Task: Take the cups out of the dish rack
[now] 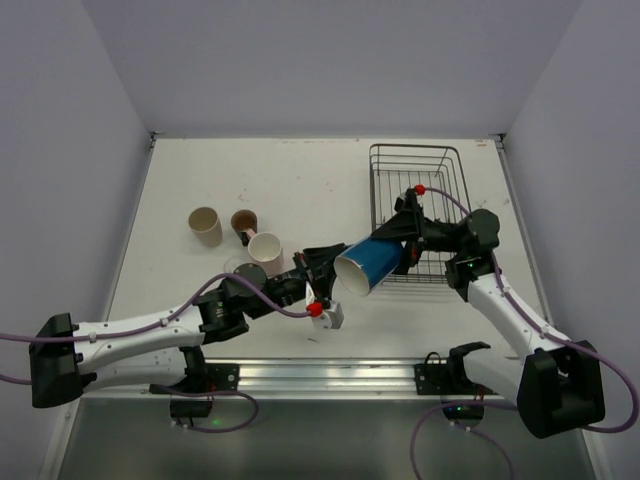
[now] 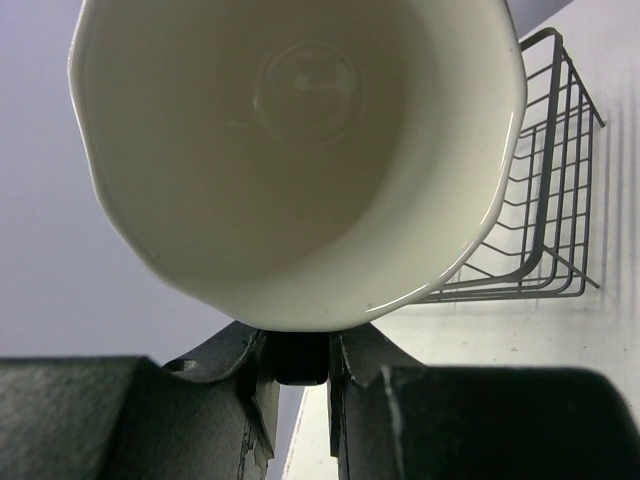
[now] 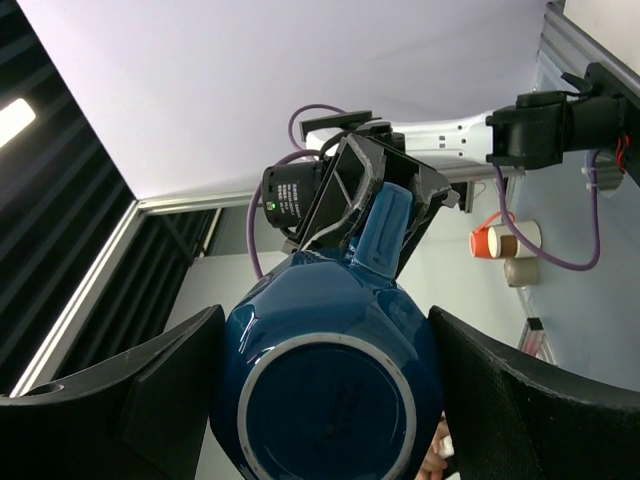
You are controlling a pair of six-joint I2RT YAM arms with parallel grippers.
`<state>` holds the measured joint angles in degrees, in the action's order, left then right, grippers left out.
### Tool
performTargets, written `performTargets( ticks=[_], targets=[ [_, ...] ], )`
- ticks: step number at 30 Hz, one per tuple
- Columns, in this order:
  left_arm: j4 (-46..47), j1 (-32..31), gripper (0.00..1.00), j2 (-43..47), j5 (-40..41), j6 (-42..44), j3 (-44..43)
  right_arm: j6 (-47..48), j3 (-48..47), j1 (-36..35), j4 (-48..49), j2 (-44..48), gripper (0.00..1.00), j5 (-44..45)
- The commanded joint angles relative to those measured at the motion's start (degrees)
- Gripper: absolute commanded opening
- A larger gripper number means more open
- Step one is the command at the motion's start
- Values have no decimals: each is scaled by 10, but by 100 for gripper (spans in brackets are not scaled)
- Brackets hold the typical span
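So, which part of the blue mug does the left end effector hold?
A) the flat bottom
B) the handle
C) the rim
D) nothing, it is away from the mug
B: in the right wrist view the left end effector is closed on the handle of the blue mug.

No text, label, brand, number or sign can be read in any of the views, and the underside of the blue mug is too blurred to tell whether anything is stamped there.
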<state>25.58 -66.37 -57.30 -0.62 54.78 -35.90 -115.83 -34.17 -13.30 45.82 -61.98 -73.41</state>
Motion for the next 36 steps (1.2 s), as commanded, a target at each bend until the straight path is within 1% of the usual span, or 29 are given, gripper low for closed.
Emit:
performTargets(
  ticks=[1,3,4,11,12,14,15,16,18,20,21,22,23,24,26,27,28,29,30,32,33,34,35,36],
  targets=[
    [14,-2,0,16,-40,-35,-27,-106,-38,2,2,8,81,0],
    [17,-2,0,15,-40,-35,-25,-92,-39,4,-14,10,88,-2],
    [18,-2,0,15,-40,-35,-25,-92,-38,4,-21,12,99,-2],
    [15,-3,0,23,-36,-36,-24,-82,-37,17,-24,10,99,-2],
    [15,-2,0,25,-35,-37,-23,-77,-36,19,-41,11,99,-2],
    [16,-3,0,32,-29,-40,-23,-31,-41,28,-86,18,99,-5],
    [13,-2,0,34,-29,-44,-24,-1,-46,34,-126,21,99,-6],
    [11,-2,0,36,-19,-48,-29,49,-50,39,-197,24,99,-7],
    [5,-2,0,46,-16,-56,-32,81,-56,57,-252,23,99,-7],
    [-8,2,0,55,-1,-66,-38,133,-65,75,-295,21,99,-2],
    [-15,4,0,58,3,-83,-43,160,-74,81,-358,19,99,1],
    [-24,7,0,61,4,-94,-52,215,-83,86,-395,18,99,5],
    [-38,13,0,68,3,-105,-59,236,-101,99,-420,13,99,13],
    [-45,14,0,70,36,-127,-66,255,-108,107,-455,12,99,18],
    [-65,15,0,83,52,-154,-86,281,-113,128,-483,11,99,28],
    [-67,14,0,85,90,-164,-93,285,-111,129,-485,12,99,31],
    [-90,15,0,88,105,-173,-101,289,-105,151,-485,14,99,34],
    [-103,18,0,90,115,-189,-121,293,-102,157,-486,16,99,37],
    [-125,18,0,90,146,-198,-129,295,-99,162,-489,20,99,41],
    [-156,23,0,88,166,-217,-158,299,-88,173,-489,25,99,43],
    [-166,24,0,85,196,-240,-167,300,-85,175,-489,27,99,45],
    [-201,24,0,79,202,-254,-180,301,-80,180,-489,30,99,48],
    [-213,27,0,75,214,-286,-190,302,-78,181,-489,31,99,48],
    [-231,29,0,68,245,-309,-221,305,-78,183,-489,33,99,49]
  ],
)
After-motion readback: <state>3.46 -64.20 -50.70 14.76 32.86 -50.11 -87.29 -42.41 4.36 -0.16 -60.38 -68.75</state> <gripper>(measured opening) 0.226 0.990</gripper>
